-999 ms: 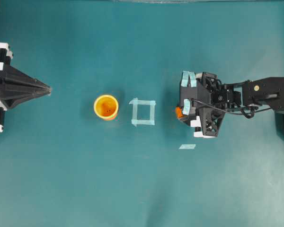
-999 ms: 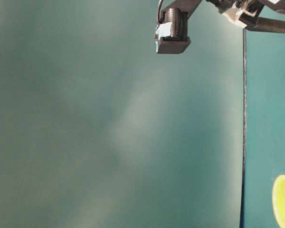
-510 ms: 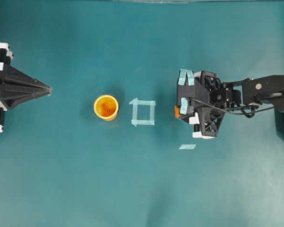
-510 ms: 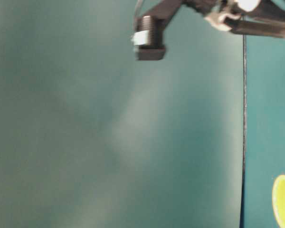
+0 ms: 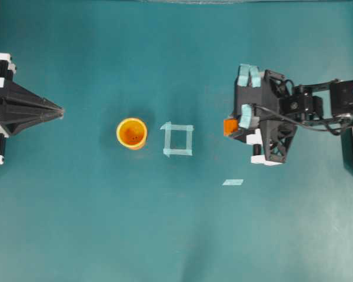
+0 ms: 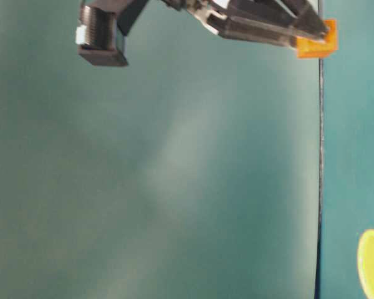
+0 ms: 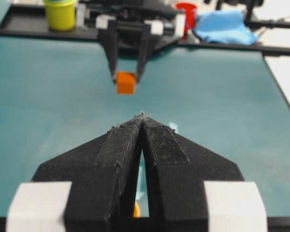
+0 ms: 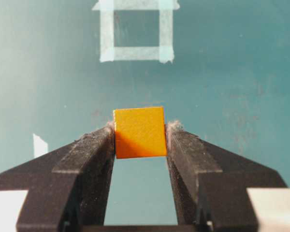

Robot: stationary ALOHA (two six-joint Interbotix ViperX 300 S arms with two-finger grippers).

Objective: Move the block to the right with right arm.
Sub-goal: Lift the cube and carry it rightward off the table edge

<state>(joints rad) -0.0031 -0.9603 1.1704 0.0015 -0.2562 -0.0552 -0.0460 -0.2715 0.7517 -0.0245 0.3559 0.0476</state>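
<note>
- Block [image 8: 139, 132] pinched at right pincer's [image 8: 140, 137] tips, lifted off the tabletop [image 5: 106, 223], right of tape square [image 5: 178, 140].
- Grip shallow; carry rightward slowly, lower before releasing.
- Left pincer [image 5: 60, 110] pressed together, parked.

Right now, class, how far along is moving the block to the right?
Done: the right gripper has grasped the small orange cube between its fingers, right of the pale tape square. In hand: it holds it above the teal tabletop. Left: setting it down and releasing.
</note>
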